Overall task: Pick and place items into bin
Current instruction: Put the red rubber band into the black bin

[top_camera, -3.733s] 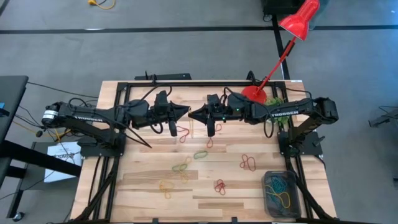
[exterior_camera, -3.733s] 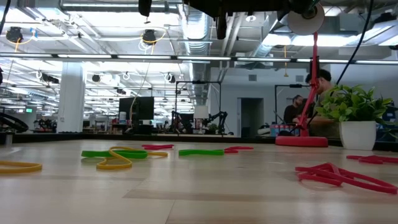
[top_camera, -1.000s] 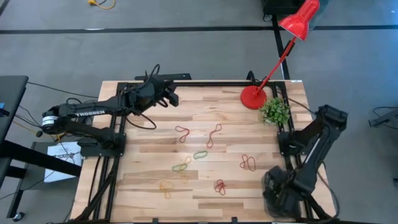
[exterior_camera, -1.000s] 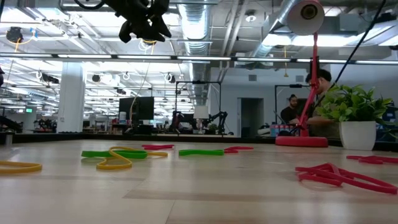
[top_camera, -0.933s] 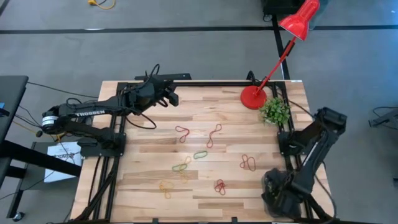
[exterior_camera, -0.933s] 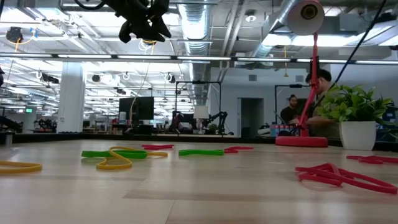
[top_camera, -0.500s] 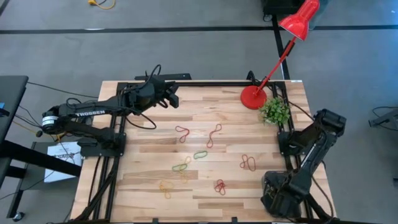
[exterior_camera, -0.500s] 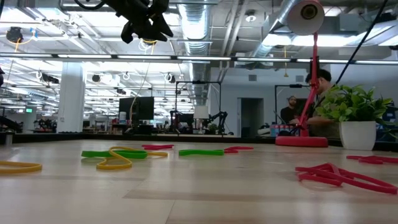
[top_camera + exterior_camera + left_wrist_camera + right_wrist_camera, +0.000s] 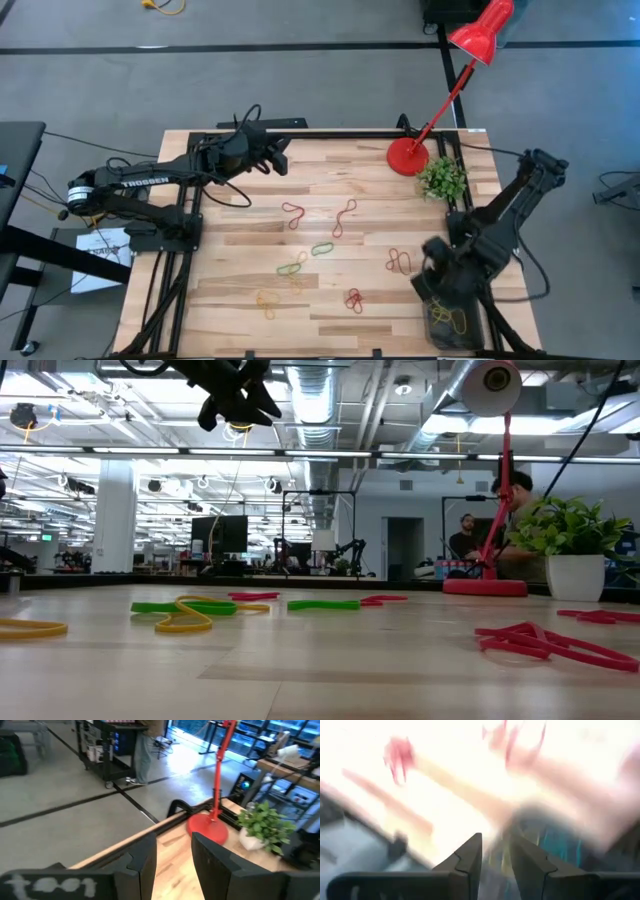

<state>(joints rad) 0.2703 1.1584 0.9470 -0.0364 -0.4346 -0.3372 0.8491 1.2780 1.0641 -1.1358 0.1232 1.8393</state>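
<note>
Bin (image 9: 455, 322): at the table's near right corner, partly under my right arm; yellow and teal loops lie inside it.
Loops (image 9: 340, 216): scattered over the middle of the table, well apart from the bin. Two red ones lie toward the far side, a green one (image 9: 322, 248) at the centre, a green-yellow tangle (image 9: 291, 267) beside it, a yellow one (image 9: 265, 302) near the front, a red one (image 9: 353, 299) near the front, and a red one (image 9: 398, 262) closest to the bin.
Right gripper (image 9: 432, 268): mine, hanging over the table just at the bin's far edge. My fingers (image 9: 470, 857) stand apart with a narrow gap and hold nothing; the wrist view is blurred, so I can only say the teal under them looks like the bin's contents.
Left gripper (image 9: 281, 158): mine, raised over the far left of the table, well apart from every loop. Its fingers (image 9: 148, 862) are spread and empty.
Lamp (image 9: 408, 155): red base on the far right of the table.
Plant (image 9: 441, 178): just beside the lamp base.
People (image 9: 472, 537): in the room behind the table, low view.
</note>
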